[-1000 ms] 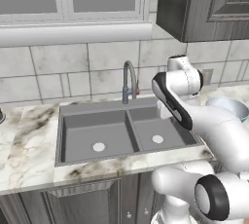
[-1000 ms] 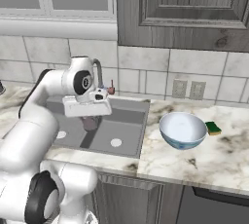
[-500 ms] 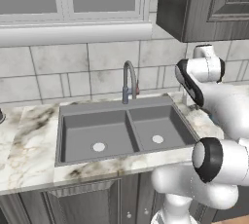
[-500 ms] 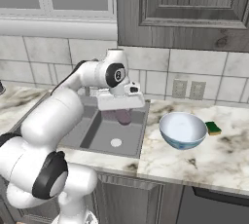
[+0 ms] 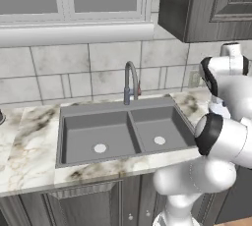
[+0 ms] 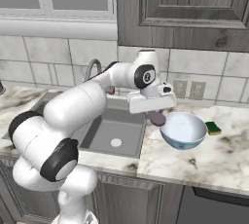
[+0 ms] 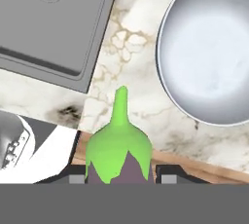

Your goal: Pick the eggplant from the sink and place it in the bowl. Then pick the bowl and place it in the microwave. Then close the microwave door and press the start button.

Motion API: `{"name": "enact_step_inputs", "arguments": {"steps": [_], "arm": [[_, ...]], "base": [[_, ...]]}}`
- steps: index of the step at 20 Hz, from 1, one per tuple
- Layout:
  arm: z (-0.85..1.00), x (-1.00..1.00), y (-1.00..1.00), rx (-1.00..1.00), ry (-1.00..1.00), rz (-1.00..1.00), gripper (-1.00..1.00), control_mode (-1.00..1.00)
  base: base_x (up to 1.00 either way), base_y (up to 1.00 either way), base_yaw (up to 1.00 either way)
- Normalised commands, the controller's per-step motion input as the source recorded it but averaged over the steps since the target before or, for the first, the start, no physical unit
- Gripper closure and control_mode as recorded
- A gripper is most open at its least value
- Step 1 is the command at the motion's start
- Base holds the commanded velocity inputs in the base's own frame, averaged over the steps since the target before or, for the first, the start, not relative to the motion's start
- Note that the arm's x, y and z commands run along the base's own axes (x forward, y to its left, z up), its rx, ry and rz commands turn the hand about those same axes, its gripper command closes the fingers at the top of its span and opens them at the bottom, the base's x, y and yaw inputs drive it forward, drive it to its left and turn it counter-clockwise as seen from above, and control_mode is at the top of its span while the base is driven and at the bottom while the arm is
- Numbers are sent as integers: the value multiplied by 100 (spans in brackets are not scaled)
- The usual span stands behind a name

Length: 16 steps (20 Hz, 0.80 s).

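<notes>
1. Where the marble-veined table (image 6: pixel 219 155) meets the wall, pale square tiles run beneath dark grey panelled cabinets; the stone is glossy white with brown and grey streaks.
2. Set into that table is the sink (image 5: pixel 123 131), a matte dark grey rectangle split into two basins, each with a pale round drain, and a curved steel faucet (image 5: pixel 130 80) rises behind the divider. Both basins hold nothing.
3. Right of the sink sits the bowl (image 6: pixel 184 130), round and smooth, whitish inside with a blue pattern on its outer wall. In the hand view its pale hollow (image 7: pixel 209 52) shows nothing inside.
4. A small green and yellow sponge (image 6: pixel 212 128) lies just behind the bowl's right side.
5. Clamped between the fingers of the gripper (image 7: pixel 119 175) is the eggplant (image 7: pixel 118 152), dark purple and egg-shaped with a bright green stem cap ending in a pointed stalk; the dark fingertips (image 7: pixel 168 173) press its sides.
6. In the right base view the eggplant (image 6: pixel 156 119) hangs under the white hand, above the table at the sink's right edge and just beside the bowl's left rim; whether it touches the rim cannot be told.
</notes>
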Motion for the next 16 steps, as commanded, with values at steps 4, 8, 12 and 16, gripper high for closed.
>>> {"name": "enact_step_inputs", "arguments": {"steps": [4, 8, 12, 16], "arm": [[-11, 44, -94, -6, 1, 25, 100, -100], [-51, 75, -61, -1, 8, 24, 100, -100], [-68, 64, -27, 0, 8, 14, 100, -100], [-47, 53, -25, 3, 6, 7, 100, -100]], "base": [[0, 0, 0], [0, 0, 0], [0, 0, 0], [0, 0, 0]]}}
